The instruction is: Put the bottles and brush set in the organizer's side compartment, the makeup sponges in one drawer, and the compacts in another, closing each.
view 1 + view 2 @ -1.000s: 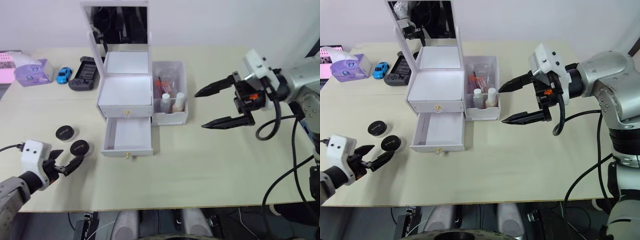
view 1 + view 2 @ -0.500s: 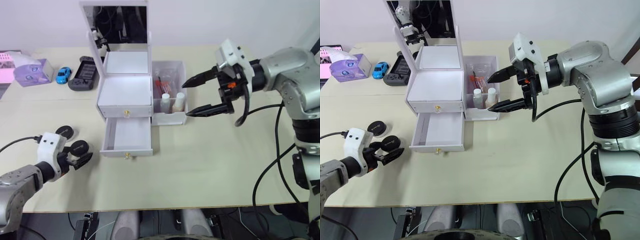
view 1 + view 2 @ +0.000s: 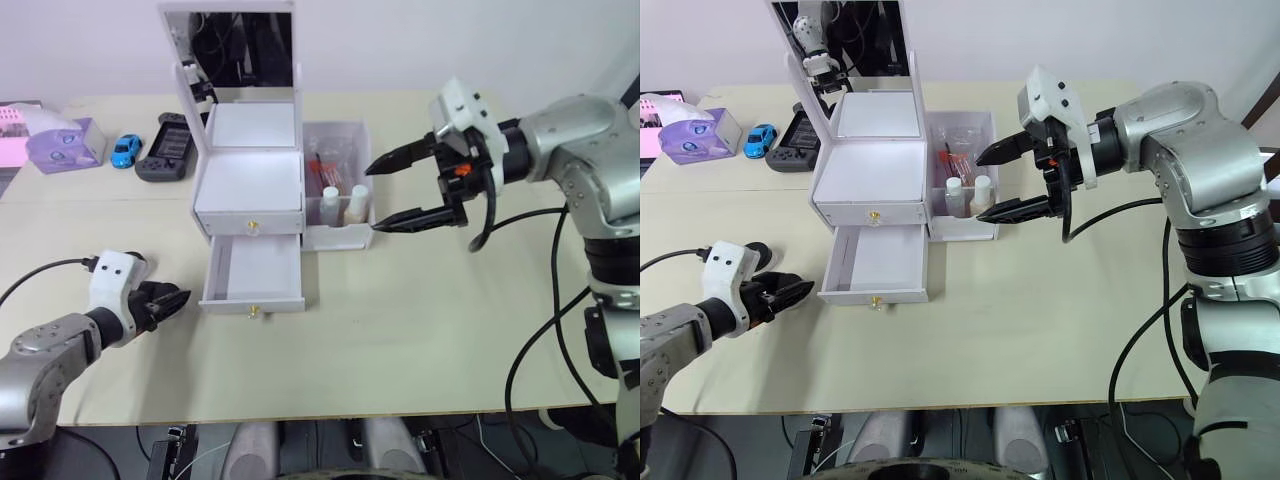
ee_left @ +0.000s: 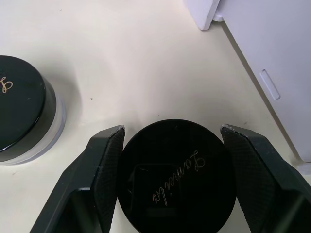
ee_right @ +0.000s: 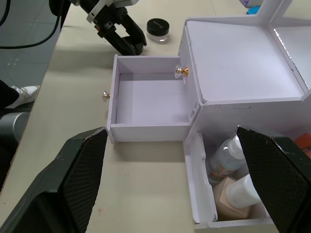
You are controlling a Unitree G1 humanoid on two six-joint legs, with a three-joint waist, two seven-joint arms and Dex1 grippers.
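Beside the open drawer (image 3: 254, 273), my left gripper (image 4: 170, 160) brackets a black compact (image 4: 176, 179) — I'd squeeze squarely; right gripper (image 3: 395, 190) hovers, jaws apart.

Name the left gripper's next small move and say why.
Probably close the left gripper on the black compact. The compact already sits between its two open fingers on the table, and the organizer's lower drawer stands open and empty right beside it, ready to take it. The second compact still waits nearby.
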